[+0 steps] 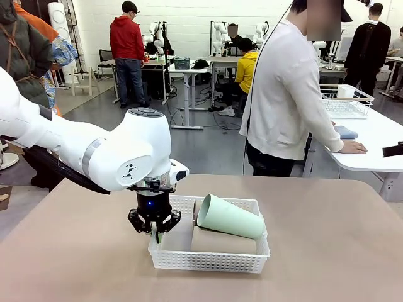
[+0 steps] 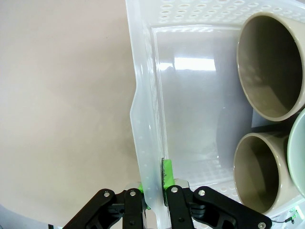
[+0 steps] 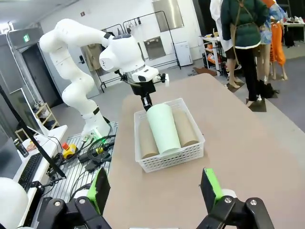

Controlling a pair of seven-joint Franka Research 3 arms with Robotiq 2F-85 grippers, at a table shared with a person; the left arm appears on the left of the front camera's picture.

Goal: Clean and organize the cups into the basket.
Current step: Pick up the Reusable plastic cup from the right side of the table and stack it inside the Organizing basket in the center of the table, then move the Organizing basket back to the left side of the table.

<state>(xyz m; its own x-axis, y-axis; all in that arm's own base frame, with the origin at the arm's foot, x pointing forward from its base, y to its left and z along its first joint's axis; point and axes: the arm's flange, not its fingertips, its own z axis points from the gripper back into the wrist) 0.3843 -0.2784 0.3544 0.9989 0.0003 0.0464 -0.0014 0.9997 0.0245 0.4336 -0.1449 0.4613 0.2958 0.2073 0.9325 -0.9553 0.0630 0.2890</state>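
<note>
Tan tabletop (image 1: pixel 75 251), one white lattice plastic basket (image 1: pixel 208 259), two tan-brown tumblers (image 3: pixel 183 126), one mint green tumbler (image 1: pixel 230 218) atop, left gripper (image 2: pixel 153 196) clamped on basket wall, right gripper (image 3: pixel 155 188) spread apart

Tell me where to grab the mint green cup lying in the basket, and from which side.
Grip the mint green cup across its body near the middle, coming straight down from above. It lies on its side on top of the two tan cups, so its upper flank is exposed while the basket walls block a sideways approach. The left gripper, shut on the basket's end wall, probably crowds the cup's open end.
</note>
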